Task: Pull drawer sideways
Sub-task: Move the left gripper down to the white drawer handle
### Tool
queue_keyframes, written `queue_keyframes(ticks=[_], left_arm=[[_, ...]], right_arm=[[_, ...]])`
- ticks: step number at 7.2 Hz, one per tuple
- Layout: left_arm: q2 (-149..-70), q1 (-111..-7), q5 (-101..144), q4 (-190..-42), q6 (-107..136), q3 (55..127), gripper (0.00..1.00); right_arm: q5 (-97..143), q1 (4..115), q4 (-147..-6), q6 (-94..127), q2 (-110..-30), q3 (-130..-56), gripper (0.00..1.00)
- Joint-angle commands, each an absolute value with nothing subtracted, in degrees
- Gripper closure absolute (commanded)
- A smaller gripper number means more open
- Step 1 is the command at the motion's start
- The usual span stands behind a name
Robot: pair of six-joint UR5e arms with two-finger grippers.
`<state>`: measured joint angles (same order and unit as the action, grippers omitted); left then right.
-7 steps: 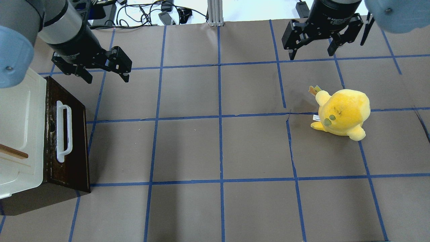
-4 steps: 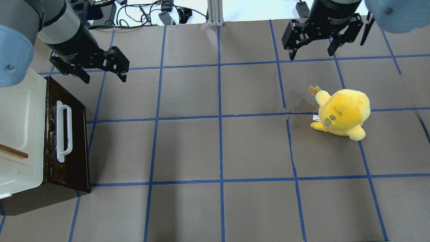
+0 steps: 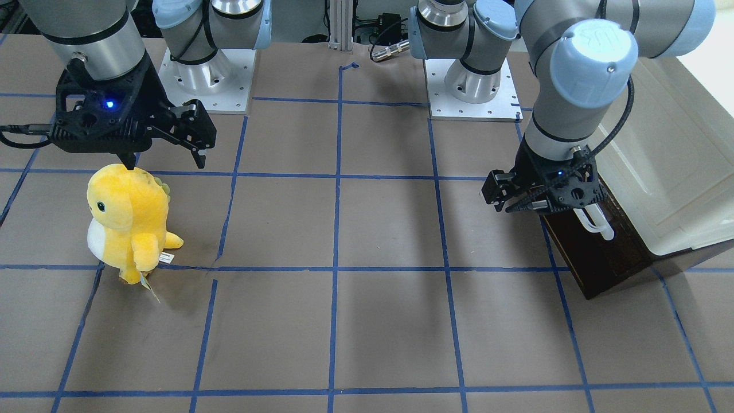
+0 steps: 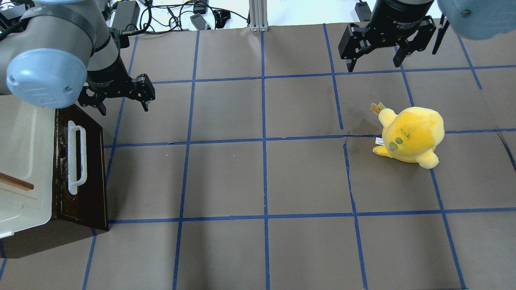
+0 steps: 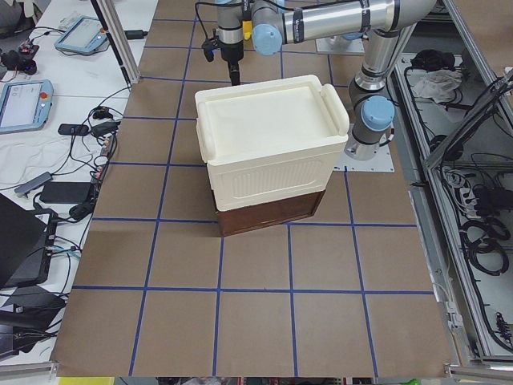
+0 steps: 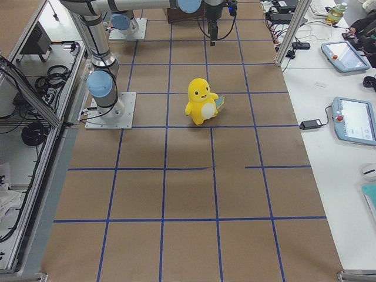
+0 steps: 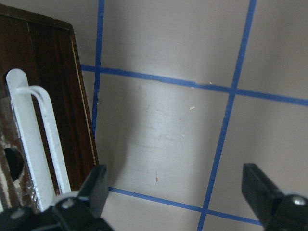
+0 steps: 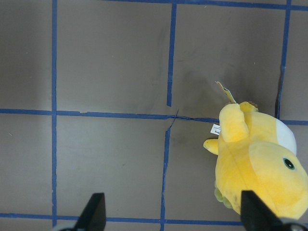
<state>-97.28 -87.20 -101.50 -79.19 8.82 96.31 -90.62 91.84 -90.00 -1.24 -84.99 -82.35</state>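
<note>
At brown paper-covered table's (image 4: 262, 181) left edge, dark brown wooden drawer (image 4: 82, 177) with long white bar handle (image 4: 76, 159), beneath cream-white cabinet body (image 4: 24, 161). Just off its far corner, black left gripper (image 4: 123, 108), spread wide, empty, touching nothing. Far across, black right gripper (image 4: 374, 66), also spread and empty, near yellow plush toy (image 4: 411, 135).

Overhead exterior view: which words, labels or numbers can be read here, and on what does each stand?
No print can be read on the body of the right gripper.
Print on the left gripper: too blurred to read.
The tag on the yellow plush toy: too small to read.
</note>
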Motion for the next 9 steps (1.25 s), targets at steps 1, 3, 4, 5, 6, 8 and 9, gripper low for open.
queue_keyframes(ticks=[1,3,4,5,6,8,9], left_arm=[[-101.8,-87.3,-112.9,-78.0,10.8,97.5,0.0],[-104.7,-87.2,-114.9,-72.6,10.7,100.4,0.0],[-106.6,-87.2,-121.5,-72.2,13.9,101.1,0.0],[-107.4,-87.2,-122.9,-72.3,15.3,101.4,0.0],[-108.1,-87.2,-125.1,-72.3,15.5,101.4,0.0],[-108.4,-87.2,-127.2,-72.9,15.6,101.6,0.03],[-108.3,-87.2,-129.1,-73.1,15.8,101.6,0.05]], right_arm=[[-90.5,91.8,-90.0,-1.2,-85.0,-82.4,0.0],[-90.5,91.8,-90.0,-1.2,-85.0,-82.4,0.0],[-90.5,91.8,-90.0,-1.2,-85.0,-82.4,0.0],[-90.5,91.8,-90.0,-1.2,-85.0,-82.4,0.0],[-90.6,91.8,-90.0,-1.2,-85.0,-82.4,0.0],[-90.5,91.8,-90.0,-1.2,-85.0,-82.4,0.0],[-90.5,91.8,-90.0,-1.2,-85.0,-82.4,0.0]])
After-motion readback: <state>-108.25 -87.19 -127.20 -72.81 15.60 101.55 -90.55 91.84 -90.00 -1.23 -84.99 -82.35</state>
